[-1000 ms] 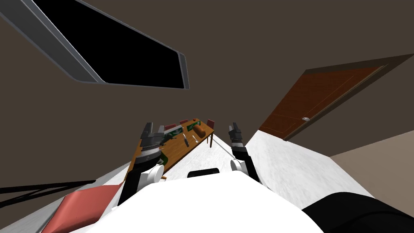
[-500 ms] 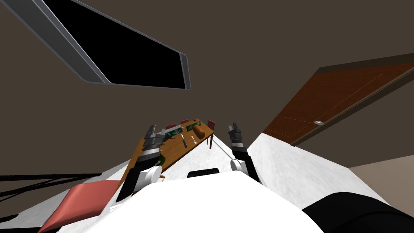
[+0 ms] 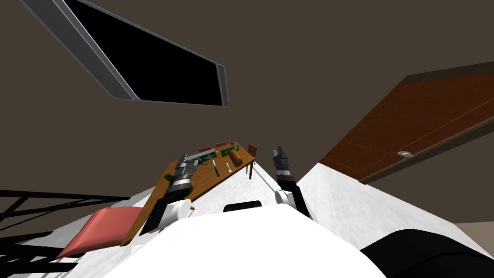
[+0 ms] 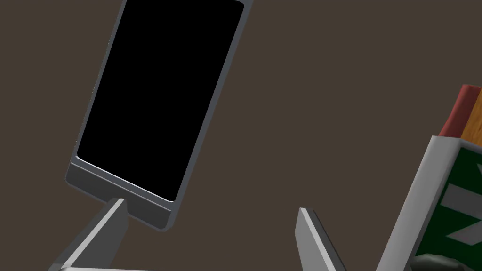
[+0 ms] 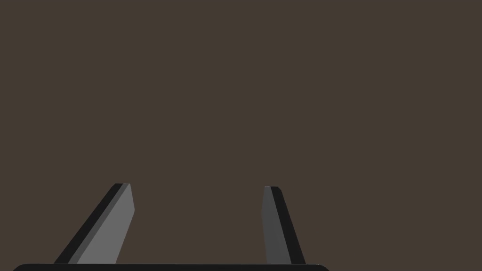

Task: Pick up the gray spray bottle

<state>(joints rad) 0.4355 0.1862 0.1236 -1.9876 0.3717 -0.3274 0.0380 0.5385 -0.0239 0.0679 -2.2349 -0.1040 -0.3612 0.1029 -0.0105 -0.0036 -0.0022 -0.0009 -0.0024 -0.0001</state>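
Left gripper (image 4: pixel 212 205), jaws apart, has eased lower over the table (image 3: pixel 205 179); dark grey lump (image 4: pixel 435 262) beside it, prob. the target. Right gripper (image 5: pixel 197 186) idle, jaws apart; grasp likely next.

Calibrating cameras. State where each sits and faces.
Head: on the head, forward and a little down at the wall and the wooden table; left gripper and right gripper show.
Left wrist: on the left hand, facing wall, window and green-and-white box; open fingers show.
Right wrist: on the right hand, facing bare brown wall; open fingers show.
Shared: head and left wrist both see the window.
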